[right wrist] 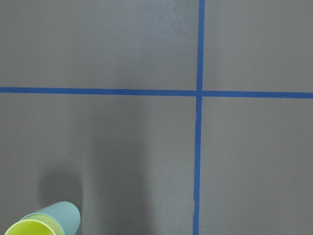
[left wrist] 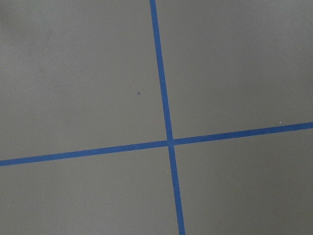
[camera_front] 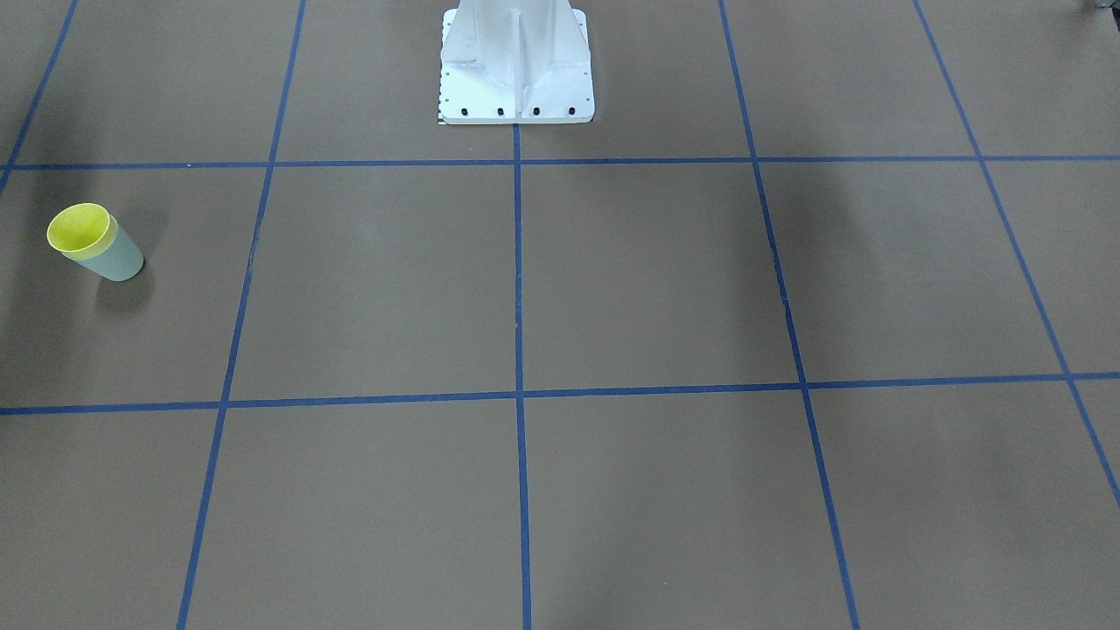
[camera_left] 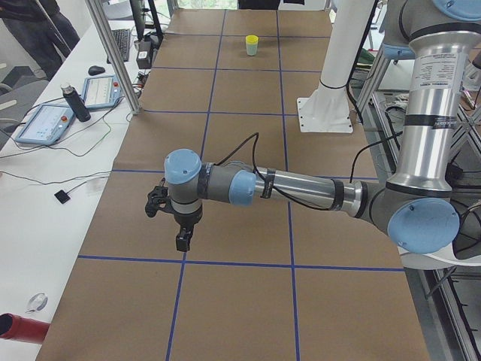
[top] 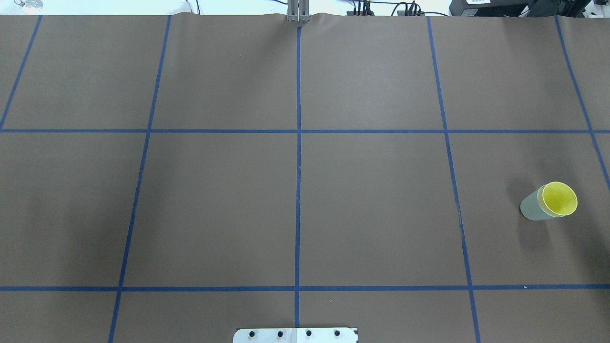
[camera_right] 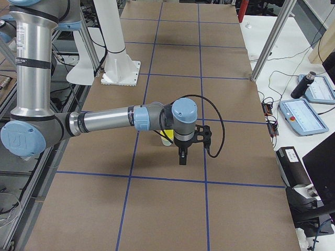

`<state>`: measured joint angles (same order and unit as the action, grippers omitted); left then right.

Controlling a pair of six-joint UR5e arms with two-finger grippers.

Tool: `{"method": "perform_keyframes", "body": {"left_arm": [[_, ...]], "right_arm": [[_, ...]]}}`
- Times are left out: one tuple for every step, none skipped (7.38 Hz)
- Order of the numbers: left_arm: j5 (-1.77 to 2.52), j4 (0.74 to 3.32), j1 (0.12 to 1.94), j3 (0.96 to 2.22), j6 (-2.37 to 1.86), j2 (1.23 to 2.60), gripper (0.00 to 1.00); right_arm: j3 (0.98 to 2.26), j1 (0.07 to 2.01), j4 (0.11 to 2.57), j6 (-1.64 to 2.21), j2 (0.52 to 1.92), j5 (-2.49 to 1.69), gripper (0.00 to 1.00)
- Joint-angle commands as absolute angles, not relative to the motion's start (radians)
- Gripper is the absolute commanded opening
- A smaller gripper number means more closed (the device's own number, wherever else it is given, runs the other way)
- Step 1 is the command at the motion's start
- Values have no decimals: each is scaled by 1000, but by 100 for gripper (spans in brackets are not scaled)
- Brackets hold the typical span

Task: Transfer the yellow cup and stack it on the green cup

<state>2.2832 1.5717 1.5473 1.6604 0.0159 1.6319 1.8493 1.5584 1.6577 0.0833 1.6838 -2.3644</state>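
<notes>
Nearest the side cameras, the left gripper [camera_left: 183, 239] and the right gripper [camera_right: 182, 157] hang above the brown table [top: 371, 200], fingers pointing down. Whether those fingers are parted or closed cannot be told. At the robot's right end of the table, the yellow cup [top: 560, 198] sits nested upright inside the green cup [top: 530, 210], touched by neither gripper.

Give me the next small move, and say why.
Probably lift the right gripper away toward home: the yellow cup already sits nested upright in the green cup, and the gripper hangs beside the stack, not touching it.
</notes>
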Motion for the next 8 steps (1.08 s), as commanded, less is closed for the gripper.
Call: {"method": "perform_keyframes", "body": {"left_arm": [[2283,1560,1552,1664,25,1625,100],[2284,1562,1552,1658,26,1623,100],[2284,1562,1552,1655,26,1620,100],[2284,1562,1554,1654,26,1617,100],[2284,1559,1554,1654,26,1617,100],[2284,1559,1555,1652,26,1618,100],[2284,1559,1555,1652,26,1618,100],[2284,1559,1557,1652,26,1620,100]], "right_arm": [[1842,1568,1654,83,1718,-2362,99],[1842,1572,1652,83,1724,-2364,99],[1841,1574,1652,84,1724,-2362,99],[1841,1572,1652,90,1721,-2362,99],[1841,1572,1652,94,1720,-2362,99],[1841,1572,1652,94,1718,-2362,99],[1842,1572,1652,95,1717,-2362,99],[1844,1572,1652,95,1715,-2362,99]]}}
